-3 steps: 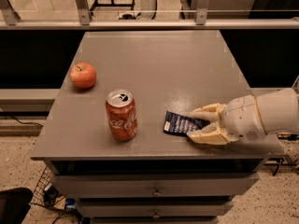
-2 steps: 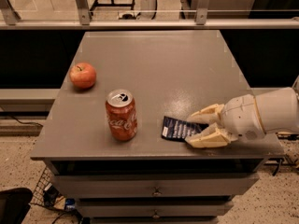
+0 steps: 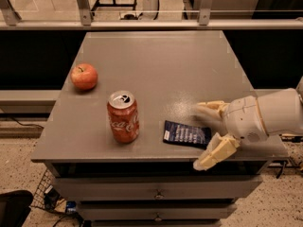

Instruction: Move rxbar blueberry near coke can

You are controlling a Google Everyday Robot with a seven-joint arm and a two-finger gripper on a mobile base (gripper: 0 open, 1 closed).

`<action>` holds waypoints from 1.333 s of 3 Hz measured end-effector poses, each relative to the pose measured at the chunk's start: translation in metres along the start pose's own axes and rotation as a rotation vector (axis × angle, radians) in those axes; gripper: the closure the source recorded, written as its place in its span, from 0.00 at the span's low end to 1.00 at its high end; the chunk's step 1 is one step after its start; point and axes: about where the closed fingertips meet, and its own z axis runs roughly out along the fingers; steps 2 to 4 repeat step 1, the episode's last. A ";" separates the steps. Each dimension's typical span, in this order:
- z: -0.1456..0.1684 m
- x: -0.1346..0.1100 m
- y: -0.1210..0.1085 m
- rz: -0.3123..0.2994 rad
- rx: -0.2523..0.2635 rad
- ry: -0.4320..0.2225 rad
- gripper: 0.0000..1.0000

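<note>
The rxbar blueberry (image 3: 186, 134), a flat dark navy wrapper with pale print, lies on the grey table near its front edge. The coke can (image 3: 123, 116), red with white script and a silver top, stands upright a short way to the bar's left. My gripper (image 3: 202, 137) comes in from the right, just right of the bar. Its cream fingers are spread wide, one above the bar's right end and one below it over the table's front edge. They hold nothing.
A red apple (image 3: 84, 76) sits at the table's left side, behind the can. The grey table (image 3: 161, 60) has drawers below its front edge. A metal rail and glass run behind it. Cables lie on the floor at the lower left.
The bar has slid slightly toward the table's front edge. My gripper, which was closed around it, has opened and let it go, and has stayed nearly in place.
</note>
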 end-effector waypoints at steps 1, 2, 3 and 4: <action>0.000 0.000 0.000 0.000 0.000 0.000 0.00; 0.000 0.000 0.000 0.000 0.000 0.000 0.00; 0.000 0.000 0.000 0.000 0.000 0.000 0.00; 0.000 0.000 0.000 0.000 0.000 0.000 0.00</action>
